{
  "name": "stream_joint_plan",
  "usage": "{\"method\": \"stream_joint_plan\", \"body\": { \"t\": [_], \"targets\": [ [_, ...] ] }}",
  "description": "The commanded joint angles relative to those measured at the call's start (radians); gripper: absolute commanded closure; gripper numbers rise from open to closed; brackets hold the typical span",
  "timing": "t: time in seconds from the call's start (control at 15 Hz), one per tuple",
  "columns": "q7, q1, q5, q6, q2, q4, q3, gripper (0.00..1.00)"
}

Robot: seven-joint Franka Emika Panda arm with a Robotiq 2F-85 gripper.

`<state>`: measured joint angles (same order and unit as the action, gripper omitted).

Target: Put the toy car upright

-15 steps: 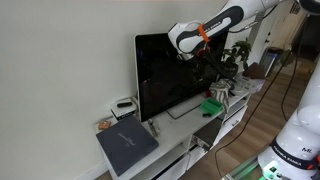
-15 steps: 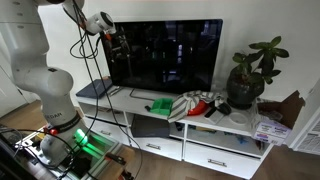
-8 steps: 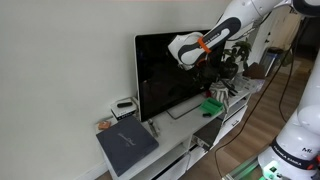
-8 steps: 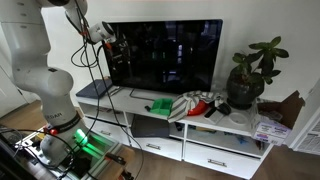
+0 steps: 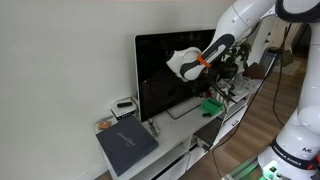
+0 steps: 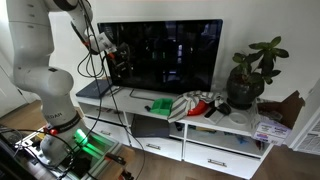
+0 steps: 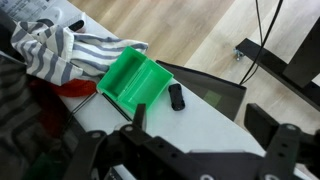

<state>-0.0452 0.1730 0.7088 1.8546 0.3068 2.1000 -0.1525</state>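
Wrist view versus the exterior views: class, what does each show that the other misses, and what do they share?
Clear only in the wrist view: the green box's hollow inside and a small black toy car by it. Only an exterior view: the whole TV and the potted plant. Shared: the open gripper, the green box and the striped cloth on the white cabinet.

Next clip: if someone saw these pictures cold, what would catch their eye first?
The big black TV dominates the white stand in both exterior views, with the white robot arm reaching across its screen. In the wrist view the bright green box stands out on the stand next to a striped cloth, with the open gripper hovering above it. A potted plant sits at one end of the stand.
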Motion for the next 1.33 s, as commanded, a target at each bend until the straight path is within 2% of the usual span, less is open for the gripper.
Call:
{"method": "stream_joint_plan", "body": {
  "t": [0.0, 0.4, 0.73, 0.8, 1.27],
  "targets": [
    [0.036, -0.003, 0.076, 0.113, 0.082, -0.020, 0.026, 0.00],
    [0.018, 0.009, 0.133, 0.196, 0.219, -0.092, 0.053, 0.00],
    [-0.008, 0.037, 0.103, 0.118, 0.282, -0.139, 0.045, 0.00],
    [0.011, 0.022, 0.102, 0.162, 0.252, -0.104, 0.045, 0.00],
    [0.009, 0.033, 0.103, 0.138, 0.277, -0.125, 0.043, 0.00]
  ]
}}
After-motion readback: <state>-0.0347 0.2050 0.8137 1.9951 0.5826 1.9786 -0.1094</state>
